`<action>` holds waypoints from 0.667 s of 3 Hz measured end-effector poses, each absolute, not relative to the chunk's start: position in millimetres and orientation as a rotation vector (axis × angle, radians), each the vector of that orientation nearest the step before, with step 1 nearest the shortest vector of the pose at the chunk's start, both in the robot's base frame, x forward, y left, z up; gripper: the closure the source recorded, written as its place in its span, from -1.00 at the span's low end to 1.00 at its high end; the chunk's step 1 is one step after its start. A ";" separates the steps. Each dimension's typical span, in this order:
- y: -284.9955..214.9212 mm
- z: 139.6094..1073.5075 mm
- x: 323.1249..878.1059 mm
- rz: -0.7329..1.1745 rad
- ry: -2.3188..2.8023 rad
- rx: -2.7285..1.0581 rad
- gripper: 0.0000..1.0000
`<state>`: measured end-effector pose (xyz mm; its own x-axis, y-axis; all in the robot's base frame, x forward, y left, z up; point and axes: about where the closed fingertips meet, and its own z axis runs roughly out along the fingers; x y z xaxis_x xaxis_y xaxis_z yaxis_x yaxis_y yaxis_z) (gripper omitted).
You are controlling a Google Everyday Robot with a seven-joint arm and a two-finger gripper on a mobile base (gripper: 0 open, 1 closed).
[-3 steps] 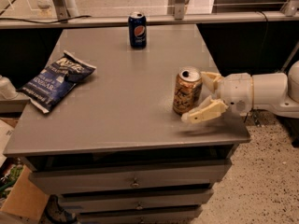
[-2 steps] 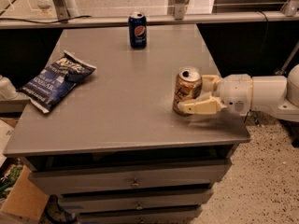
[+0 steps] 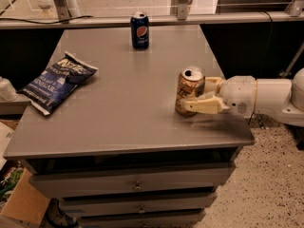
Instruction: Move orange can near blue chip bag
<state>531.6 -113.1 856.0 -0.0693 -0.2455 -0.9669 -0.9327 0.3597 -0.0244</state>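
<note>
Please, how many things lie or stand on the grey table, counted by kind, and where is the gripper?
Cans: 2 (orange can, Pepsi can)
Chip bags: 1 (blue chip bag)
Total: 3
The gripper is at the right side of the table, closed around the orange can.

Two cans, one bag, can-side gripper

Pincer at right edge of grey counter. Below it: dark drawers, speckled floor. Far left, low: cardboard box. Behind: metal rail.
</note>
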 end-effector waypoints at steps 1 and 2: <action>-111.0 856.3 531.4 0.816 1.561 -1.097 1.00; -107.1 858.5 530.5 0.825 1.529 -1.064 1.00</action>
<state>530.5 -107.1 858.5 -0.0542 -0.2060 -0.9770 -0.9300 0.3667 -0.0257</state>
